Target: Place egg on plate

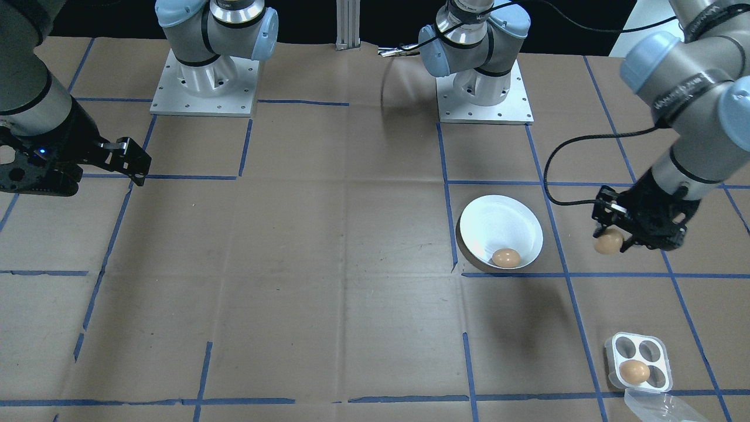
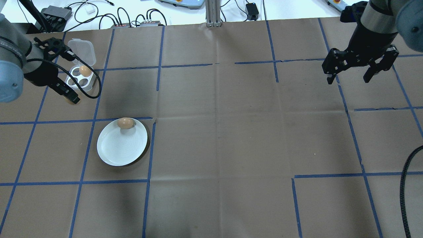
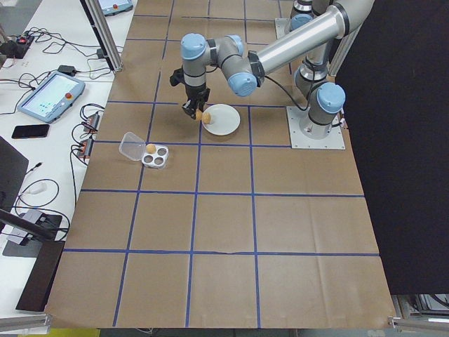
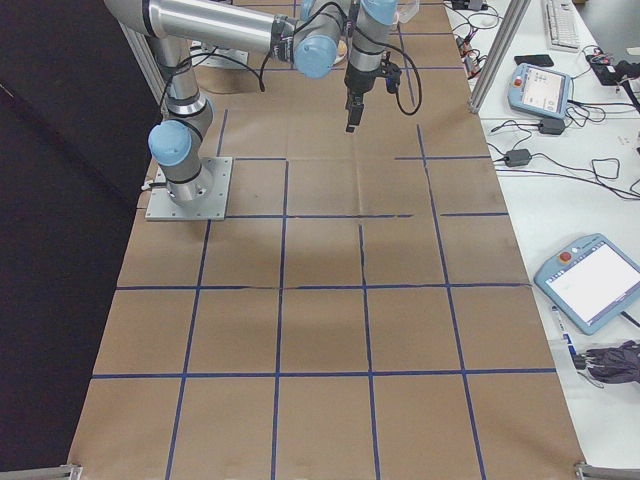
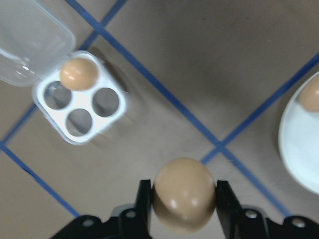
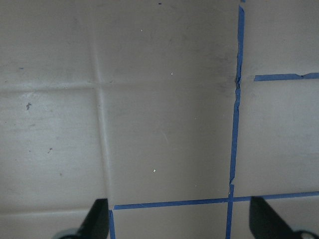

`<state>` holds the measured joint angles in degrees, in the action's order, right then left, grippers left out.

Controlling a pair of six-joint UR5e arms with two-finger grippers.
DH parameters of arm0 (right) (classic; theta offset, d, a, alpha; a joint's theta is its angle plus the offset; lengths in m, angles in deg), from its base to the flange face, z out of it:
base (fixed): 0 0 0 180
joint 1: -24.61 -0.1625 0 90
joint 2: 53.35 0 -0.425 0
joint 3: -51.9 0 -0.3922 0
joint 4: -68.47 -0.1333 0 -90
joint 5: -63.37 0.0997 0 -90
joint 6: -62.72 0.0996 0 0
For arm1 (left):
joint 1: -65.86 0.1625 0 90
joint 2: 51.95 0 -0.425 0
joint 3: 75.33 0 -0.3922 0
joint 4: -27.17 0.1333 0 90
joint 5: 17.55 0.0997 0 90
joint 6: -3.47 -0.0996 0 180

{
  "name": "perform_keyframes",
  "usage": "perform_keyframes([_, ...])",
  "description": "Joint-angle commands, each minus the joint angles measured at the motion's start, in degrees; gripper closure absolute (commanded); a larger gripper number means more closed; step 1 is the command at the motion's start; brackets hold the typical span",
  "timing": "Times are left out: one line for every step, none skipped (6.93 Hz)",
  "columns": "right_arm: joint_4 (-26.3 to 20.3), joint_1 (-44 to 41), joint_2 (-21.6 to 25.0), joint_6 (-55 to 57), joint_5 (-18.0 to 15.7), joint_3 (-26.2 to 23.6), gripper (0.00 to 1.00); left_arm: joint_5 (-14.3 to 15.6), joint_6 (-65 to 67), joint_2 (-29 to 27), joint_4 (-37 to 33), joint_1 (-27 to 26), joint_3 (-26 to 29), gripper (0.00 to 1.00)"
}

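Observation:
My left gripper [image 5: 183, 199] is shut on a brown egg [image 5: 183, 195], held above the paper between the egg tray and the plate; the same egg [image 1: 608, 241] shows in the front view under the left gripper [image 1: 615, 239]. The white plate [image 2: 119, 149] lies on the table with one brown egg [image 2: 125, 123] at its far rim; that plate [image 1: 498, 225] also shows in the front view. My right gripper [image 2: 350, 77] hangs open and empty far off at the other side of the table.
A clear four-cup egg tray [image 2: 79, 79] with its lid open holds one egg [image 2: 84, 70] near the table's far left corner. A black cable [image 2: 89, 96] loops off the left wrist. Blue tape lines cross the brown paper. Cables and devices lie beyond the far edge.

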<state>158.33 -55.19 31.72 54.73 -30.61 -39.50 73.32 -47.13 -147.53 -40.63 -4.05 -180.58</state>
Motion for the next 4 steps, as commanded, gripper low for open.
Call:
perform_keyframes([-0.04, 0.0, 0.0, 0.0, -0.06, 0.0, 0.0, -0.69, 18.96, 5.91, 0.12, -4.51, -8.71, 0.7])
perform_keyframes([-0.04, 0.0, 0.0, 0.0, -0.06, 0.0, 0.0, -0.78, 25.75, 6.19, 0.12, -5.92, -10.92, 0.71])
perform_keyframes([0.05, 0.0, 0.0, 0.0, 0.02, 0.0, 0.0, -2.52, 30.08, 5.93, 0.55, -6.2, -13.29, 0.72])
perform_keyframes([-0.04, 0.0, 0.0, 0.0, -0.06, 0.0, 0.0, -2.71, 33.52, 5.58, 1.17, -6.11, -15.93, 0.72])
